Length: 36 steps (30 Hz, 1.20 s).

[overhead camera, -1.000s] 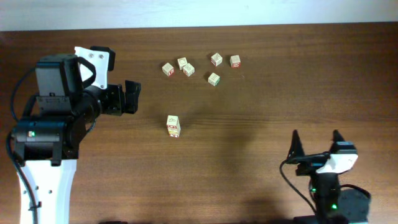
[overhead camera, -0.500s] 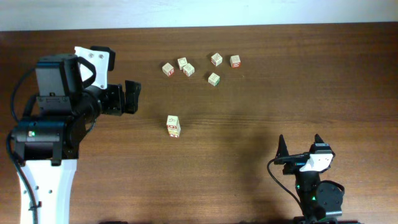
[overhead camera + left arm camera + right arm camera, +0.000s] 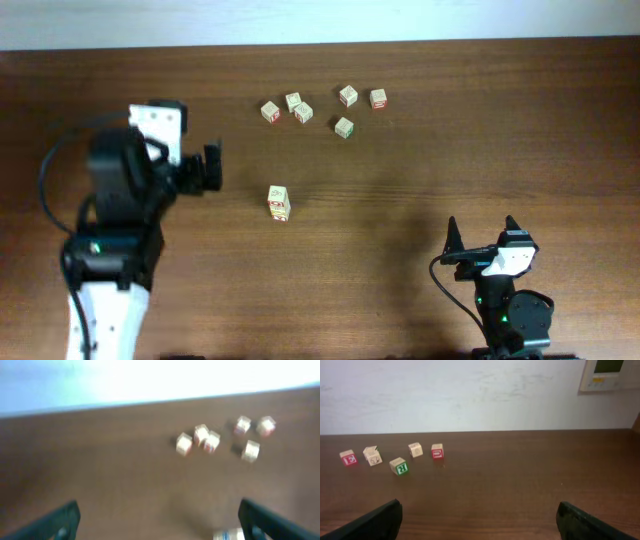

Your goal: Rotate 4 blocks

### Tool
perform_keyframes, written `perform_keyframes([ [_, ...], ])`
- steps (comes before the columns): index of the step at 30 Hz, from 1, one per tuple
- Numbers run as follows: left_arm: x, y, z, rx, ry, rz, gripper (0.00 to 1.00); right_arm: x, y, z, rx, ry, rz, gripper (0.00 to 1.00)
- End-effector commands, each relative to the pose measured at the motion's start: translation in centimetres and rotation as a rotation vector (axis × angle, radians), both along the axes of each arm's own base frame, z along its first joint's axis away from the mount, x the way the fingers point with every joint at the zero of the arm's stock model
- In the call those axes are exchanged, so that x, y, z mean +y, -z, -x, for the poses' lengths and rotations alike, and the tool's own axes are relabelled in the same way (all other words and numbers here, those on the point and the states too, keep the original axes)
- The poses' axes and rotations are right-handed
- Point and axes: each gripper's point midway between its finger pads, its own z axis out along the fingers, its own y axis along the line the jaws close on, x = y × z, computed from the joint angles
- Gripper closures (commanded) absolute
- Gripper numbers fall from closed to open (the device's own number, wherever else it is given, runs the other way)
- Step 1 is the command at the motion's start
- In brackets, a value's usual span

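The blocks (image 3: 279,202) stand as a small pile of wooden alphabet cubes in the middle of the table; a green mark shows on top and red on a lower face. How many cubes the pile holds I cannot tell. My left gripper (image 3: 214,167) hangs open a short way to their left, holding nothing. In the blurred left wrist view the left gripper (image 3: 162,527) is wide open, and one block (image 3: 229,535) with a blue mark shows at the bottom edge beside the right finger (image 3: 262,520). My right gripper (image 3: 483,236), at the front right, is open and empty (image 3: 480,522). The blocks are out of the right wrist view.
Several loose pale cubes (image 3: 304,112) lie scattered near the table's back edge, the rightmost with a red face (image 3: 378,98). The right wrist view shows them at far left (image 3: 399,466), below a white wall. A wall panel (image 3: 612,372) is at top right.
The right arm slid left early on, then stayed still. The left arm's body has swung right and down; its gripper stays near the same spot. The blocks have not moved.
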Motion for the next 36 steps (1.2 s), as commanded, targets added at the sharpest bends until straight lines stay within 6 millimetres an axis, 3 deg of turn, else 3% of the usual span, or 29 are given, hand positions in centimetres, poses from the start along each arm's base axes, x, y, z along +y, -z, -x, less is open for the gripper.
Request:
perform_keyframes([
  [1,0.6,2.8,3.0,-0.139,0.011,0.004,0.01,-0.1,0.4,0.0,0.006,0.001,0.007,0.02],
  [3,1.7,4.7,5.3,-0.252,-0.028,-0.005,0.01,-0.1,0.4,0.0,0.006,0.001,0.007,0.02],
  [6,1.8,7.0,8.0,-0.407,-0.011,-0.080,0.01,-0.1,0.4,0.0,0.006,0.001,0.007,0.02],
  [10,1.7,9.5,9.3,-0.527,-0.011,-0.099,0.01,-0.1,0.4,0.0,0.006,0.001,0.007,0.02],
  [15,1.6,11.4,10.7,-0.503,0.007,-0.153,0.01,-0.1,0.4,0.0,0.006,0.001,0.007,0.02],
  [36,1.6,11.5,10.7,-0.497,0.005,-0.152,0.01,-0.1,0.4,0.0,0.006,0.001,0.007,0.02],
])
